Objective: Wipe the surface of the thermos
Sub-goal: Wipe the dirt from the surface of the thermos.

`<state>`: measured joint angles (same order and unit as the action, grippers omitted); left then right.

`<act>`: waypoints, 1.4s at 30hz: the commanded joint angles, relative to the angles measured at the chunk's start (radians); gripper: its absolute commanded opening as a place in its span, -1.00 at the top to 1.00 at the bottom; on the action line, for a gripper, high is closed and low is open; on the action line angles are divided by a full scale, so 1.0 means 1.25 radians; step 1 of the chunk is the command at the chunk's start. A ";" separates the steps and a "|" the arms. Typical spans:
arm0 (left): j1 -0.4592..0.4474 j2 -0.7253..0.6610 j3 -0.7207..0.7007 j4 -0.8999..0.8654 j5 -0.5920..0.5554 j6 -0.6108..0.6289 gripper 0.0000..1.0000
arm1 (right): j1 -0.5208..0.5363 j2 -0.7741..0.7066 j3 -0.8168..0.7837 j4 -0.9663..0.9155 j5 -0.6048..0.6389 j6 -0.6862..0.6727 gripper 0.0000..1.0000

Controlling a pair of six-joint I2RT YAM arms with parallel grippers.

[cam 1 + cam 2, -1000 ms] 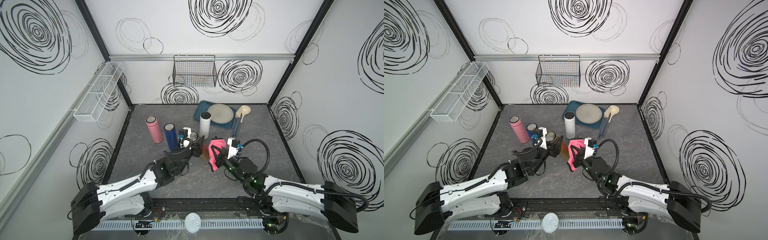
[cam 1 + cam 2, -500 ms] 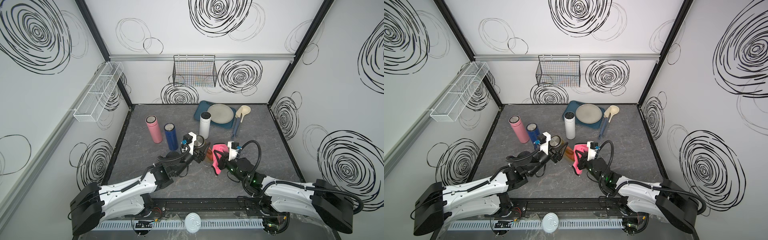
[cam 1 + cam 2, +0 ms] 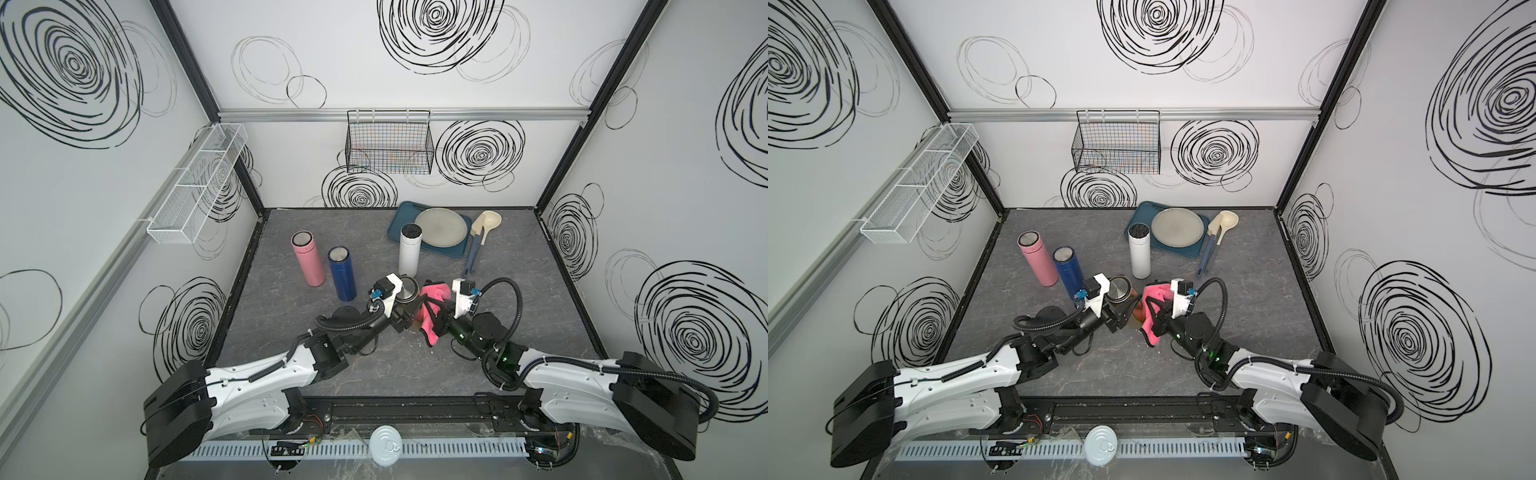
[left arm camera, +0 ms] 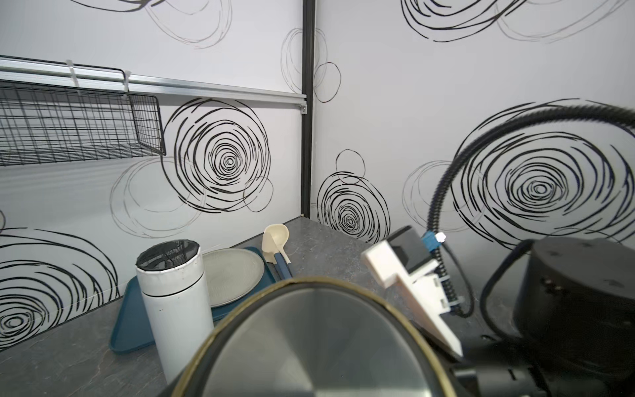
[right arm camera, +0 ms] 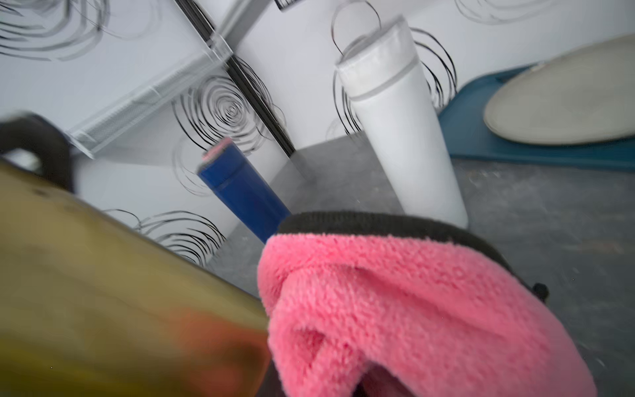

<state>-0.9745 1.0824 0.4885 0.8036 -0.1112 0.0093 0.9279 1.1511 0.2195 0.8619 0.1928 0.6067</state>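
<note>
My left gripper (image 3: 402, 318) clamps the likely slippery gold metal thermos (image 3: 406, 289) by its body; my right gripper (image 3: 432, 316) pinches a pink fluffy cloth (image 3: 430, 334) beside it.

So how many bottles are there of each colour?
Pink thermos: 1
Blue thermos: 1
White thermos: 1
Gold thermos: 1
Total: 4

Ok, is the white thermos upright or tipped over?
Upright: the white thermos stands on its base on the table, beside the blue tray.
</note>
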 commanded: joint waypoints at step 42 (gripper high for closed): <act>0.085 0.013 -0.154 0.380 0.164 0.272 1.00 | 0.155 -0.101 0.295 -0.486 -0.109 -0.240 1.00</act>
<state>-0.8982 1.1622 0.2798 0.9909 0.0368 0.4236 1.1179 1.0309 0.6319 0.3187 0.0425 0.3241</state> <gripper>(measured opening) 0.678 0.107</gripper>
